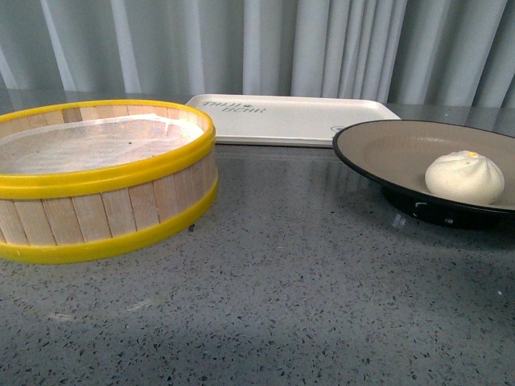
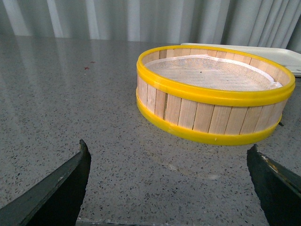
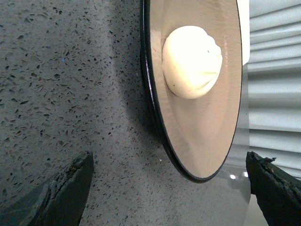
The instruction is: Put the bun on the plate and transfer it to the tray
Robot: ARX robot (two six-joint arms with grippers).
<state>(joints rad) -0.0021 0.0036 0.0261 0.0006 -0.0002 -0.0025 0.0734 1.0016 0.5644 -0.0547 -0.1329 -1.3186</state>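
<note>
The bun is being carried inside the plate, so the first step is judged done. The plate is being borne by the surface, near the tray and not yet on it. The left end effector and the right end effector are both being held wide open and empty. For the next move, the plate's rim is probably being lined up for gripping. It would need lifting level onto the tray, clear of the steamer basket.

Worktop layout: on my left the steamer basket, on my right the plate, the two apart. The bun sits in the plate. The tray lies behind both, spanning the gap between them.
</note>
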